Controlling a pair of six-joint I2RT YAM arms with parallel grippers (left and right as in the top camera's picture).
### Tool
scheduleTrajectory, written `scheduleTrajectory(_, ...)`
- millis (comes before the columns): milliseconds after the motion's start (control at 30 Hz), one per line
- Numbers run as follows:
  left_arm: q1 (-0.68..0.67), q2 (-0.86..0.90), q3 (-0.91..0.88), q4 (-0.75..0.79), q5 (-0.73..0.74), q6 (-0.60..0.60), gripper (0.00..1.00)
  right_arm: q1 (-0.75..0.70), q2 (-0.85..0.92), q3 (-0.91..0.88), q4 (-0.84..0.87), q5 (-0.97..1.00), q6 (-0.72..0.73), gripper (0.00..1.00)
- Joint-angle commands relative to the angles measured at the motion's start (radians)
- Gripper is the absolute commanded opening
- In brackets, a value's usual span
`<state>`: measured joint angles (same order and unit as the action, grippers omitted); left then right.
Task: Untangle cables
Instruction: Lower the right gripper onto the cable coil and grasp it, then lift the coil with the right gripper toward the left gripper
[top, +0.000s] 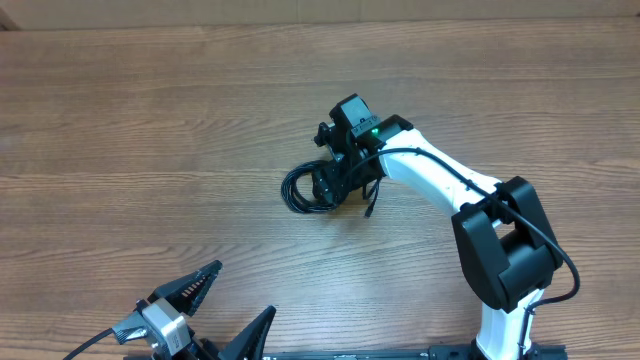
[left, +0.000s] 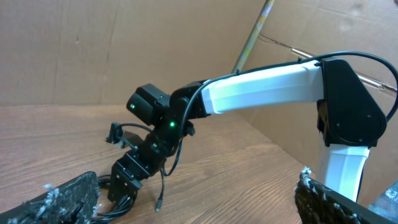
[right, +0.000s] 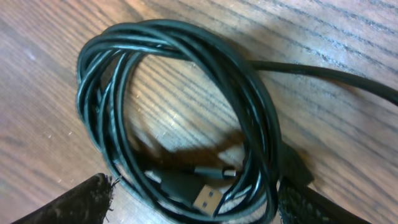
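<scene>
The cables (top: 298, 188) lie as one black coil near the table's middle. My right gripper (top: 327, 187) is down on the coil's right side. In the right wrist view the coiled cables (right: 186, 68) fill the frame. A USB plug (right: 202, 199) and a smaller plug (right: 227, 173) lie inside the loop. The right gripper (right: 193, 208) stands open, with the coil's near strands between its wide-set fingers. One loose cable end (left: 160, 203) trails onto the wood beside the coil (left: 118, 200). My left gripper (top: 225, 310) is open at the front edge, far from the cables.
The right arm's white link (top: 440, 175) reaches from its base (top: 505, 250) at the front right to the coil. A cardboard wall (left: 62, 50) stands behind the table.
</scene>
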<state>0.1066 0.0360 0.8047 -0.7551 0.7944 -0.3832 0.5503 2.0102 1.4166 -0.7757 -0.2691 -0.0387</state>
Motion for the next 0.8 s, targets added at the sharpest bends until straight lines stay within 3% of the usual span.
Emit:
scheduleTrajectory(0,-0.002,0.012,0.000,0.002,0.018,-0.010,0.99,-0.003,-0.001,-0.035,0.042,0.007,0.026,0.52)
scheduleTrajectory(33,-0.002,0.012,0.000,0.004,0.018,-0.010,1.00,-0.003,-0.001,-0.039,0.052,0.008,0.040,0.34)
scheduleTrajectory(67,-0.002,0.012,0.000,0.006,0.018,-0.010,1.00,-0.003,-0.001,-0.044,0.063,0.014,0.054,0.27)
scheduleTrajectory(100,-0.002,0.012,0.000,0.009,0.018,-0.010,1.00,-0.003,-0.001,-0.048,0.073,0.026,0.069,0.26)
scheduleTrajectory(167,-0.002,0.012,0.000,0.014,0.018,-0.010,0.99,-0.003,-0.001,-0.054,0.085,0.045,0.091,0.04)
scheduleTrajectory(633,-0.002,0.012,-0.003,0.018,-0.001,0.007,1.00,-0.003,-0.056,0.093,0.051,0.074,0.095,0.04)
scheduleTrajectory(767,-0.002,0.012,-0.025,-0.007,-0.016,0.088,1.00,-0.003,-0.121,0.157,-0.006,0.074,0.095,0.04)
